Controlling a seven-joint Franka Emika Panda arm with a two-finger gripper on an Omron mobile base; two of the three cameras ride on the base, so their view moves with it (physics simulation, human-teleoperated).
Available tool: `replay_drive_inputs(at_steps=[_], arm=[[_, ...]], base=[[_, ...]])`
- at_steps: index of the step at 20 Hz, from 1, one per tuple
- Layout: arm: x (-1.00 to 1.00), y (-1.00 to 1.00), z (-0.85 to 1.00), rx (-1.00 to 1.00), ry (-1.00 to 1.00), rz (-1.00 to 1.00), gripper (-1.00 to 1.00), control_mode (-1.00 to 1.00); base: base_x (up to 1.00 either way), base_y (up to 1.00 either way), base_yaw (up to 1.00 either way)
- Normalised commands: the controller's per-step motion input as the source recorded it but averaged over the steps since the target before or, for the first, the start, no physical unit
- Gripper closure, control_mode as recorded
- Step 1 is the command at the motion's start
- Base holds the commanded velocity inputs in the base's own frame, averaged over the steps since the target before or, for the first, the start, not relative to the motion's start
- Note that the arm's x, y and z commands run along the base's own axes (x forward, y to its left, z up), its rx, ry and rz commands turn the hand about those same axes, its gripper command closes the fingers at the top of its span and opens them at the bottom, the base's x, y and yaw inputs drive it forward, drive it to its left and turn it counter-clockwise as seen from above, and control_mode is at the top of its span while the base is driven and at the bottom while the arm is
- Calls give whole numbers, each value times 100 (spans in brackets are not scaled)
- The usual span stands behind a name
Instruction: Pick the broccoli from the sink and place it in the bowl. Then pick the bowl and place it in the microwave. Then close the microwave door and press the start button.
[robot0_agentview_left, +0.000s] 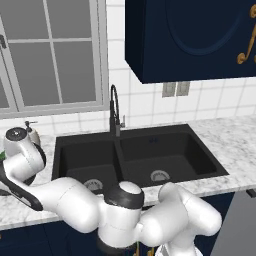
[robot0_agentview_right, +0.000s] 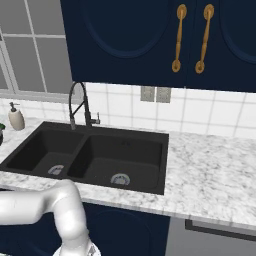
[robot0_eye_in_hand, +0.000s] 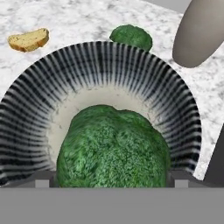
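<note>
Broccoli (robot0_eye_in_hand: 113, 148) held over the bowl (robot0_eye_in_hand: 35, 109); tool (robot0_eye_in_hand: 112, 181) gripping it, not yet released. Lower it into the bowl and let go, then go for the rim.

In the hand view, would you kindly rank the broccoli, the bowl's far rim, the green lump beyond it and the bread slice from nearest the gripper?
1. broccoli, above the bowl, right between the fingertips.
2. bowl's far rim, just past it.
3. green lump, behind the rim.
4. bread slice, off to the upper left; close to the lump.

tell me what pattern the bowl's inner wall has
Black and white radial stripes on the bowl, clearest in the hand view.
</note>
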Motion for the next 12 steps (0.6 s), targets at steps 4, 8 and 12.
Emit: replay_drive_inputs(at_steps=[4,8,12], arm=[[0,4,-18,0,1,0,-100,-100],[0,0,-1,1,-7,0,-100,-100],[0,0,0,0,-3,0,-100,-100]], base=[[0,0,0],[0,0,0],[0,0,0]])
